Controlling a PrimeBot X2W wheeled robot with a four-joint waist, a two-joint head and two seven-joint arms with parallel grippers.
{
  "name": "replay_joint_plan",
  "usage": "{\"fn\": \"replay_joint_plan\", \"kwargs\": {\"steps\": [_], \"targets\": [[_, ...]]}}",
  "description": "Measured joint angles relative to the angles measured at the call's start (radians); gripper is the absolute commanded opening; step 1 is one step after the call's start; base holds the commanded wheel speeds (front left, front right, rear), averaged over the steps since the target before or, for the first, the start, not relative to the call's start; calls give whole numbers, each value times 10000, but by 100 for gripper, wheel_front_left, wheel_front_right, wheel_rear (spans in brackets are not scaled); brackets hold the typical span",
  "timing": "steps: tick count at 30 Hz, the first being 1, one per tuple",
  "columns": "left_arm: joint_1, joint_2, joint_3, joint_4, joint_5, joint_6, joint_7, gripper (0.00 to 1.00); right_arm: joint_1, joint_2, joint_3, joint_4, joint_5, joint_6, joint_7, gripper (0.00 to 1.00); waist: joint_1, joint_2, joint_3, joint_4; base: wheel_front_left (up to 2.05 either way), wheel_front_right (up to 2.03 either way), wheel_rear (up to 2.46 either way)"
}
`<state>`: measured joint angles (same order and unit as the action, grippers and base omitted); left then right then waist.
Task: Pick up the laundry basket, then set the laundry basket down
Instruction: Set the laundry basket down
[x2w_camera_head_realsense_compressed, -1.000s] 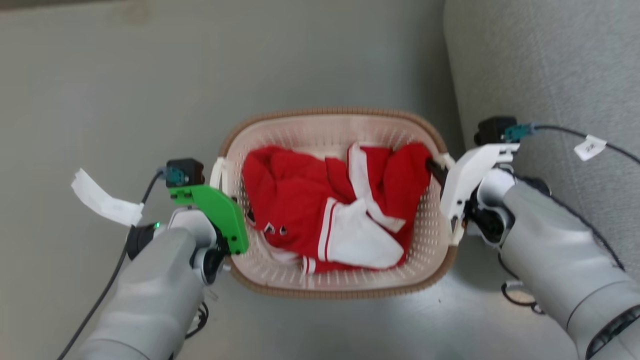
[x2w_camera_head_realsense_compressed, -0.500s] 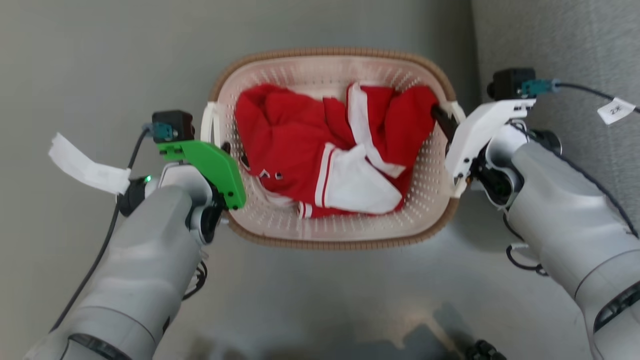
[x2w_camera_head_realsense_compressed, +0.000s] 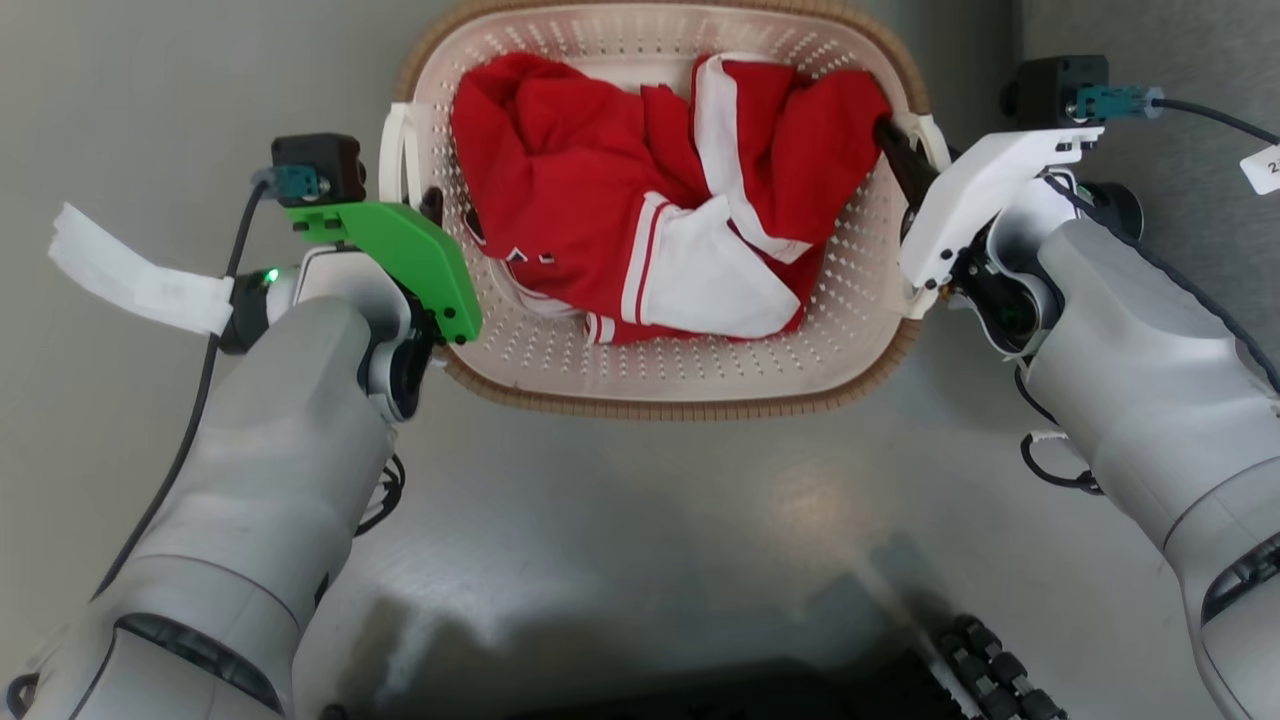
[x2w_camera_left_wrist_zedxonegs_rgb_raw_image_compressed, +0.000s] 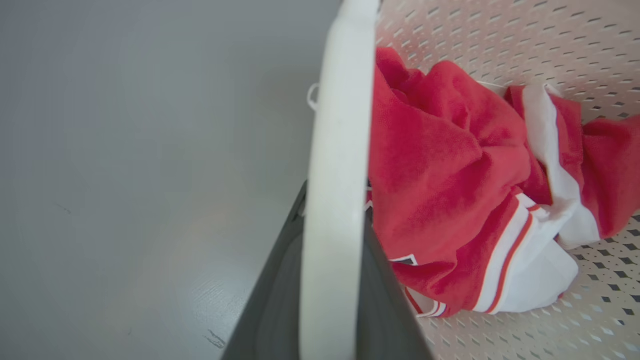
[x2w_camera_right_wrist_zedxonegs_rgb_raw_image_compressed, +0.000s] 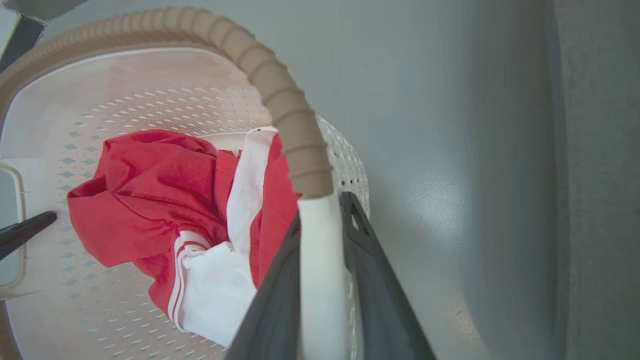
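The laundry basket (x2w_camera_head_realsense_compressed: 700, 370) is held over the grey floor (x2w_camera_head_realsense_compressed: 640, 520), its long axis running between the left gripper (x2w_camera_head_realsense_compressed: 432, 205) and the right gripper (x2w_camera_head_realsense_compressed: 897, 155). Both pairs of jaws are closed tight, each on a white handle (x2w_camera_right_wrist_zedxonegs_rgb_raw_image_compressed: 320, 280). Whether it is lifted cannot be told.

One laundry basket (x2w_camera_head_realsense_compressed: 700, 375), one garment (x2w_camera_head_realsense_compressed: 590, 170), two hands (x2w_camera_head_realsense_compressed: 432, 205) (x2w_camera_head_realsense_compressed: 890, 140)
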<state>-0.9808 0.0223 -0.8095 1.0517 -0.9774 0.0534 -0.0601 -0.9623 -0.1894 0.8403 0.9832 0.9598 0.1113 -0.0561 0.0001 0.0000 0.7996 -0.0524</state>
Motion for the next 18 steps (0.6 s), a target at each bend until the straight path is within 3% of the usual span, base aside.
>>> {"fn": "replay_joint_plan", "kwargs": {"steps": [18], "targets": [[-833, -2, 2, 100, 52, 98, -752, 0, -747, -100, 115, -33, 94, 10, -784, 0, 0, 0, 1502, 91, 0, 0, 0]]}}
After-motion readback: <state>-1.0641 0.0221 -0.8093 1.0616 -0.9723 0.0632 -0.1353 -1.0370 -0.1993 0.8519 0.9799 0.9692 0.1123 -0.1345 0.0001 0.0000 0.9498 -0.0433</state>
